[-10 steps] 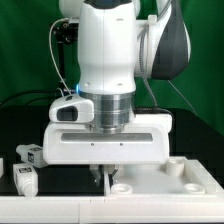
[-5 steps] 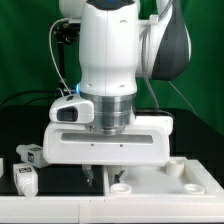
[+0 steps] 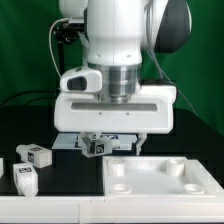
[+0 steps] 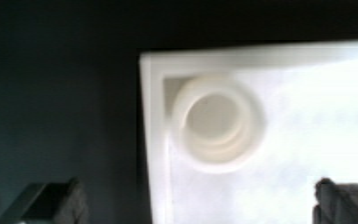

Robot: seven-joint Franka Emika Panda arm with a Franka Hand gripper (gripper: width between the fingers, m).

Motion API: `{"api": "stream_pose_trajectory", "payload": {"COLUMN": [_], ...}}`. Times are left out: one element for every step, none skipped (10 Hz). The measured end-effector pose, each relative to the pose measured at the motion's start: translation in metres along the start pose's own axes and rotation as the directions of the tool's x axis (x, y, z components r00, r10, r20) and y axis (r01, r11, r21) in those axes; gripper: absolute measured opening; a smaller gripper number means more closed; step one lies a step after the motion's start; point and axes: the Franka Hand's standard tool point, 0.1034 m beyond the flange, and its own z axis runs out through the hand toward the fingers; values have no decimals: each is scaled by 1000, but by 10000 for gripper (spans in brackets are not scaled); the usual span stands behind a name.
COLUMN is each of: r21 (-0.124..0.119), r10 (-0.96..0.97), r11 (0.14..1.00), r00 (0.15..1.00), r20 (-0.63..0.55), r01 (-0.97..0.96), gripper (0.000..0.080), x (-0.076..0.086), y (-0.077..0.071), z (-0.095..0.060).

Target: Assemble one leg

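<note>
Two legs lie on the black table at the exterior view's left, one (image 3: pixel 37 155) behind the other (image 3: pixel 25 180), both small white blocks with tag marks. A third tagged block (image 3: pixel 97 146) shows just under the hand; it looks to be behind the fingers. The large flat white slab (image 3: pixel 150 185) with round corner sockets lies at the front right. My gripper (image 3: pixel 112 148) hangs above the slab's far left corner. In the wrist view the gripper (image 4: pixel 197 205) is open and empty, with the fingers (image 4: pixel 51 200) wide apart above the slab (image 4: pixel 318 120) and one socket (image 4: pixel 217 122).
A white rail runs along the front. A green backdrop stands behind the arm. A dark cable hangs at the back left (image 3: pixel 58 60).
The hand has risen from just above the slab and shifted a little to the exterior view's right. The slab's near sockets now show in full.
</note>
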Motion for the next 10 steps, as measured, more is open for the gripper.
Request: {"api": "stream_pose_trajectory", "payload": {"r21": [1,1,1,1,1,1,1,6,25,64], "r10": [39,30,30,30,30,32,80,172,282,367], "r11": [999,1000,1000,1000,1000,999,997,985,958,925], "r00": [999,1000,1000,1000,1000,999,997,985,957,924], "r20": [0,-2,-2,-1,-1,-1,12,30,63,103], "r01": [-39,-30,-30,-30,-30,-32,-80,-172,-284,-375], "gripper": [646,648,648,648,648,648,648,648,648,648], "x": [2,2,2,2,2,2,-3,-11,-21,-26], "y": [-3,-3,-3,-3,-3,-2,6,21,35,48], "z": [-5,-4,-4,-3,-3,-3,-6,-8,-7,-4]}}
